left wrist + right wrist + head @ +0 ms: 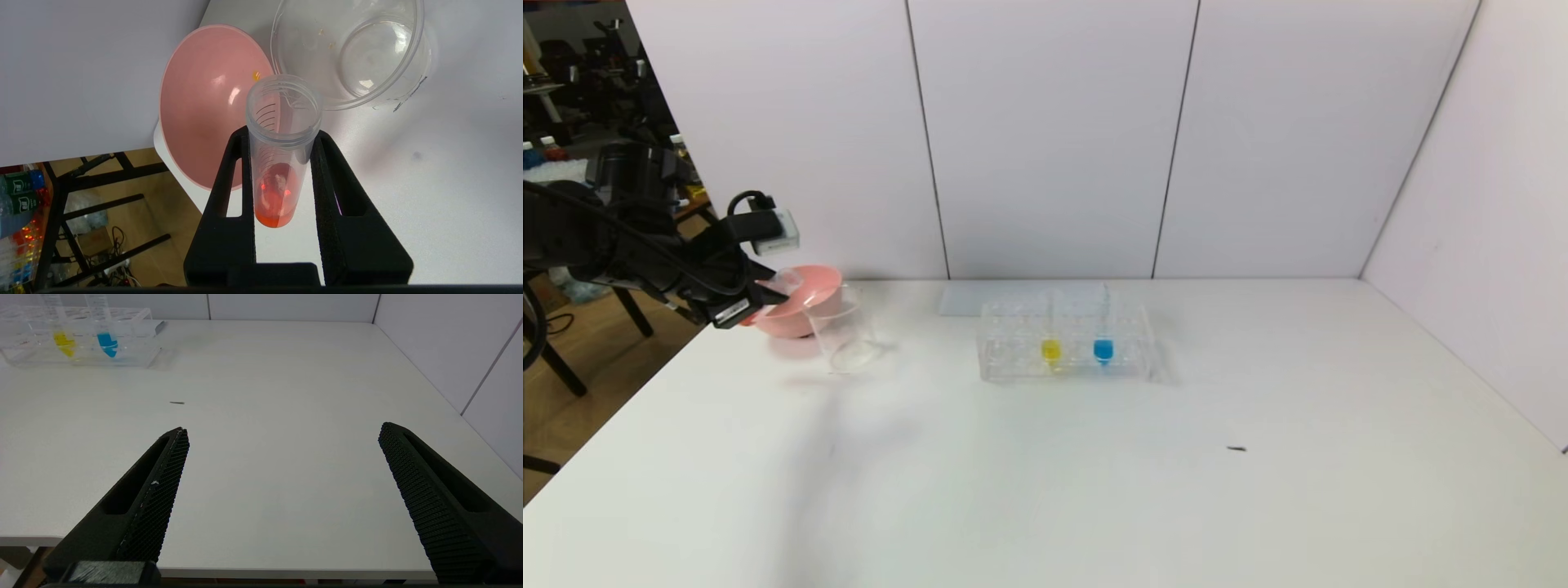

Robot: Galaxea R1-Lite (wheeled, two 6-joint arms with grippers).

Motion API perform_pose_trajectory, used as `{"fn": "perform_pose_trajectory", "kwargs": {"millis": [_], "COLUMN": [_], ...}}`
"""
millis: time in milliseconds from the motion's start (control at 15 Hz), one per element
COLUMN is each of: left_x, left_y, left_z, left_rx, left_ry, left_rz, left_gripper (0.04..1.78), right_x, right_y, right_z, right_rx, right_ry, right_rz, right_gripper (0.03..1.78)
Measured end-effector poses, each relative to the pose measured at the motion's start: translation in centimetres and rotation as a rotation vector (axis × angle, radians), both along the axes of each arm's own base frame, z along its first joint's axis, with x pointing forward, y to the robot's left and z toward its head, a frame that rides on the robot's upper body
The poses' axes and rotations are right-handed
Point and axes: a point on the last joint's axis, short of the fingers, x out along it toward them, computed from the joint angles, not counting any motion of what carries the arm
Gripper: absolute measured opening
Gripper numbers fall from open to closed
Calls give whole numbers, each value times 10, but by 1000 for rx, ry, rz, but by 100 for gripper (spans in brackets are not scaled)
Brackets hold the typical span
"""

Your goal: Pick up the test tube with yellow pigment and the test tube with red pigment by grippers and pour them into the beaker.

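L tool (282,139) is clamped on the test tube with red pigment (280,163), one finger on each side of the tube approx mid-length. Tube mouth points away from the tool toward the beaker (347,53) and pink bowl (204,106); red-orange liquid sits at the rounded end, nearest the tool's base. Beaker lies just beyond the tube mouth, bowl right beside it, both on the white bench (1094,474). In head view the L tool (760,298) hangs at the bench's edge, just beside the bowl (800,306) and beaker (845,331).

Test tube with yellow pigment (1051,347) stands upright in the clear rack (1013,359), well apart from the L tool, next to a blue-liquid tube (1103,347).

R tool (282,465) has fingers spread wide, nothing between them, low over bare bench; rack (130,355) is well ahead of it.
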Motion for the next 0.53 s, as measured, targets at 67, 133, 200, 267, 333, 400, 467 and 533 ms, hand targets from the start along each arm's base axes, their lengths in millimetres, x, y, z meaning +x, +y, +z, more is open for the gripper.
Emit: {"fn": "perform_pose_trajectory", "kwargs": {"millis": [67,133,200,267,333,400,467,533], "left_x": [1,1,2,3,3,3,4,4], "left_y": [0,0,0,-1,-1,-1,-1,-1], "left_z": [0,0,-1,0,0,1,1,2], "left_rx": [4,7,12,22,29,34,42,49], "left_ry": [-1,-1,-2,-7,-10,-12,-14,-8], "left_rz": [-4,-5,-11,-20,-27,-31,-37,-43], "left_gripper": [44,44,44,44,44,44,44,44], "right_x": [0,0,0,0,0,0,0,0], "right_y": [0,0,0,0,0,0,0,0], "right_z": [0,0,0,0,0,0,0,0], "right_rx": [0,0,0,0,0,0,0,0], "right_ry": [0,0,0,0,0,0,0,0], "right_rz": [0,0,0,0,0,0,0,0], "right_gripper": [170,170,170,170,170,170,170,170]}}
